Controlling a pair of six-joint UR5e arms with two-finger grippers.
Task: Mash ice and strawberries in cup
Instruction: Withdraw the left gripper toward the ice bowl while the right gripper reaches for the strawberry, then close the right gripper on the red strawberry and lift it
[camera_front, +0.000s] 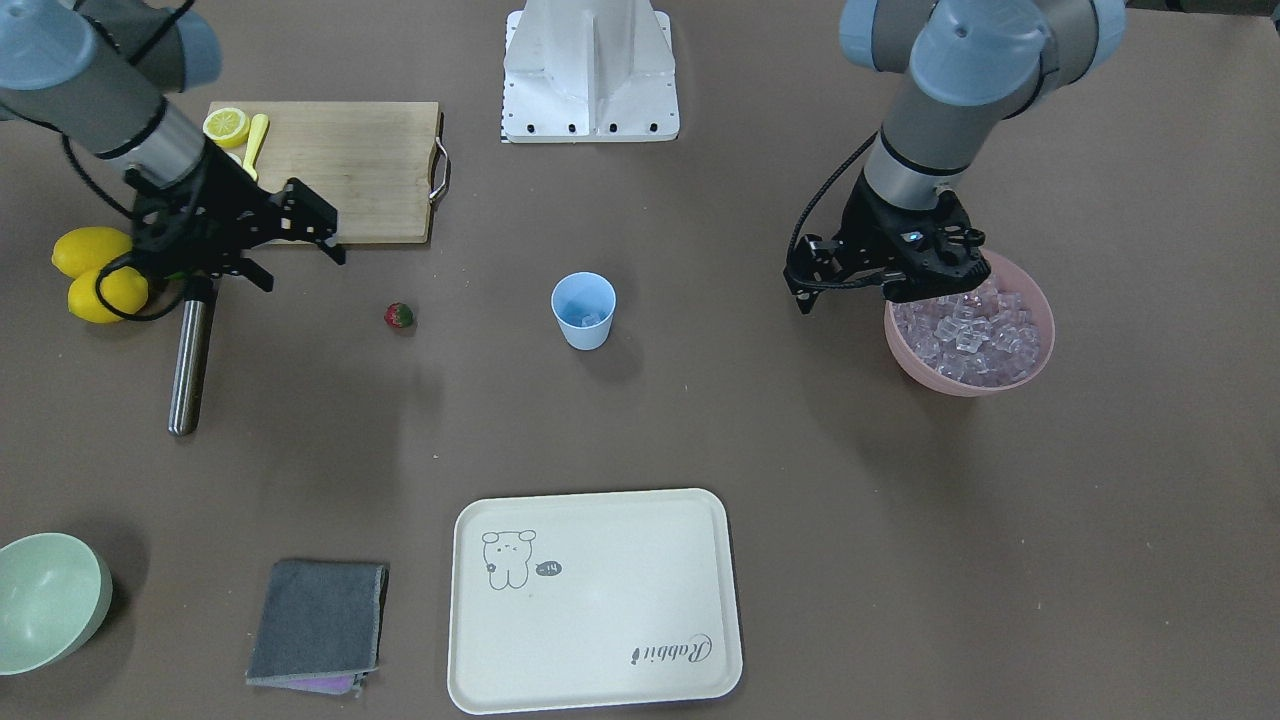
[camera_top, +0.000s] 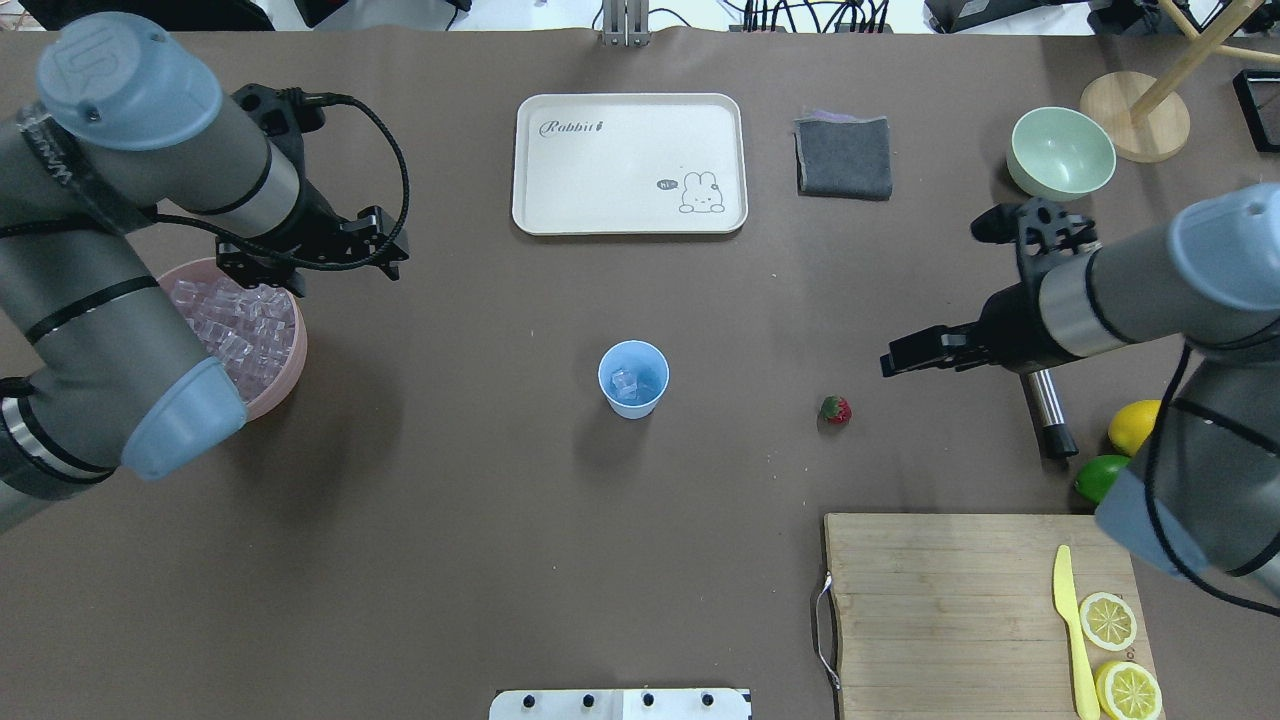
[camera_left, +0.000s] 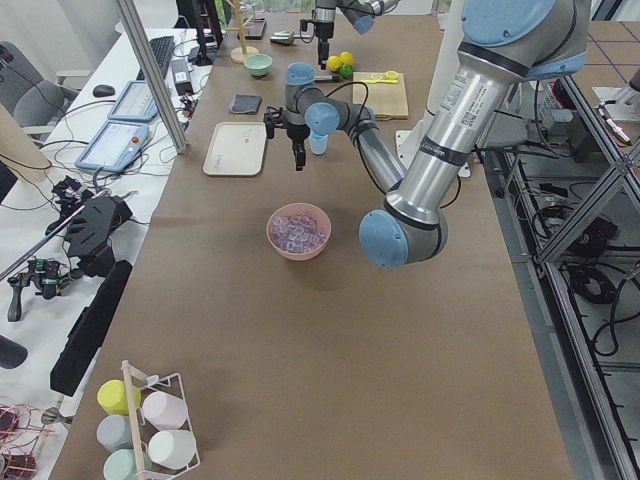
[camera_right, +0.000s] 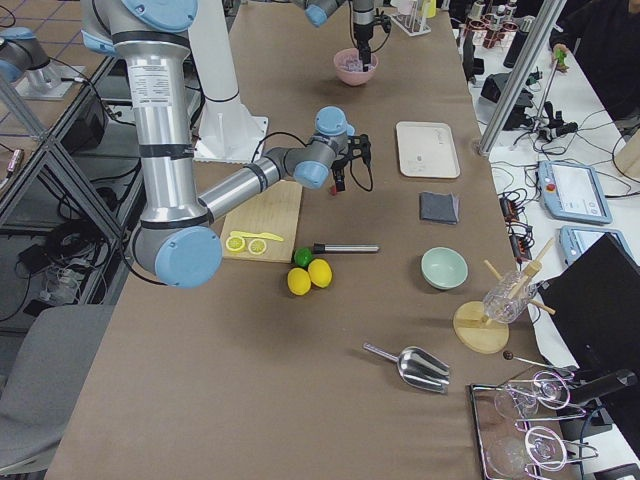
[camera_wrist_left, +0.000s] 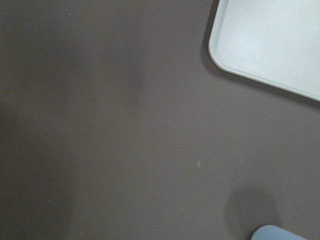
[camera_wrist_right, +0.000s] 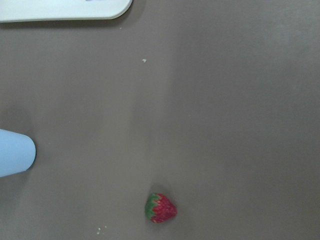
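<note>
The light blue cup (camera_front: 583, 310) stands upright mid-table with a few clear ice cubes (camera_top: 628, 383) inside. Most of the ice (camera_front: 970, 335) fills the pink bowl (camera_front: 1040, 350). The red strawberry (camera_front: 399, 316) lies on the table between the cup and my right gripper, and shows in the right wrist view (camera_wrist_right: 161, 208). My left gripper (camera_front: 915, 292) hangs over the bowl's near rim; it is open. My right gripper (camera_front: 300, 265) is open and empty, raised above the table beside the strawberry.
A steel muddler (camera_front: 190, 360) lies under the right arm, next to two lemons (camera_front: 95, 270) and a lime (camera_top: 1100, 475). A cutting board (camera_front: 350, 165) holds lemon slices and a yellow knife. A cream tray (camera_front: 595, 600), grey cloth (camera_front: 318, 622) and pale green bowl (camera_front: 45, 600) lie opposite.
</note>
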